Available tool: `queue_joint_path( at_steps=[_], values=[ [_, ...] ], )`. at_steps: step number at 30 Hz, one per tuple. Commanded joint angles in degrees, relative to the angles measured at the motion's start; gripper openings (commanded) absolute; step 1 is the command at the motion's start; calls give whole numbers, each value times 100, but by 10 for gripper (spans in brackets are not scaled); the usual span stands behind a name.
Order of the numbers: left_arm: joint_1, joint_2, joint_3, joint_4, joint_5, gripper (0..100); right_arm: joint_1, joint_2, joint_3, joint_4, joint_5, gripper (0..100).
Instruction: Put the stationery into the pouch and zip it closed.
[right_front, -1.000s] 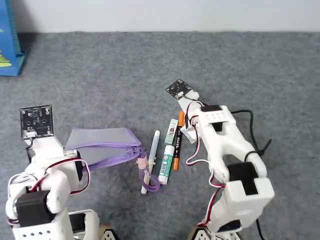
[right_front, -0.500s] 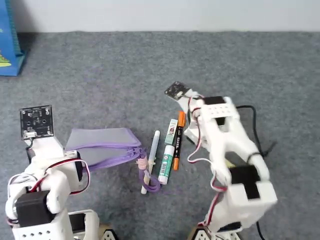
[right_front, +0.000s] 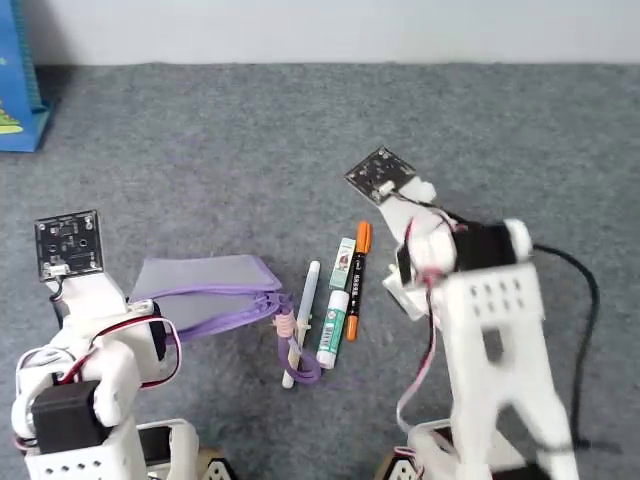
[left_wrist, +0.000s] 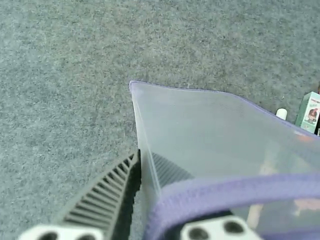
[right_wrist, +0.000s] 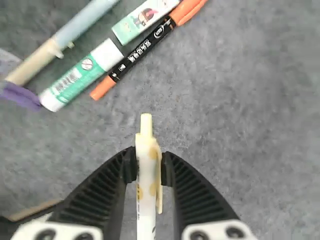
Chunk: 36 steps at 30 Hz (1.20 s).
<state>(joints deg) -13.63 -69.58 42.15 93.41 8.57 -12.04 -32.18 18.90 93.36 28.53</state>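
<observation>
Early stage, by my read: one item grasped, nothing seen inside the pouch, zip not done. Near left, left hand (left_wrist: 150, 200) is clenched on the near edge of the translucent lilac pouch with purple zip trim (right_front: 200, 285), holding that edge up off the grey carpeted tabletop (right_front: 200, 150); the pouch mouth seems to face right toward the stationery, though how wide it gapes I cannot tell. The pouch wall is see-through in the left wrist view and shows no pen inside. Near right, right hand (right_wrist: 148, 165) is clamped on a pale yellow pen with a clip (right_wrist: 145, 135), the pen pinched between both fingers with its tip sticking out past them, above bare tabletop just right of the loose items. Between the two arms, four pieces lie side by side on the tabletop: a white slim pen (right_front: 303, 320) just beside the pouch mouth, with the purple zip strap (right_front: 300, 365) looped over its near end; a green-and-white marker (right_front: 333, 330) next to it on the right; an orange-capped black marker (right_front: 356, 275) right again; and a small green box (right_front: 344, 262) at the far end of the green-and-white marker, touching the markers. Left to do: carry the yellow pen to the mouth, insert it, repeat for the four loose pieces, then pull the zip shut.
</observation>
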Motion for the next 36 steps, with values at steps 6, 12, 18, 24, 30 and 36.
queue_joint_path(
  at_steps=[6,12,18,24,30,36],
  values=[
    [18,114,-22,35,70,13,-620,-3029,888,-699,-316,8],
    [18,123,-22,35,70,13,-1103,-4927,1881,-1684,-1723,8],
    [18,123,-22,35,70,13,-2044,-6053,2048,-2607,-2945,8],
    [18,123,-22,35,79,13,-2914,-6237,2048,-3618,-4193,8],
    [18,123,-22,35,88,13,-3204,-6220,2637,-5314,-4844,8],
    [18,141,-22,35,97,13,-3468,-6220,4211,-7714,-4853,8]
  ],
)
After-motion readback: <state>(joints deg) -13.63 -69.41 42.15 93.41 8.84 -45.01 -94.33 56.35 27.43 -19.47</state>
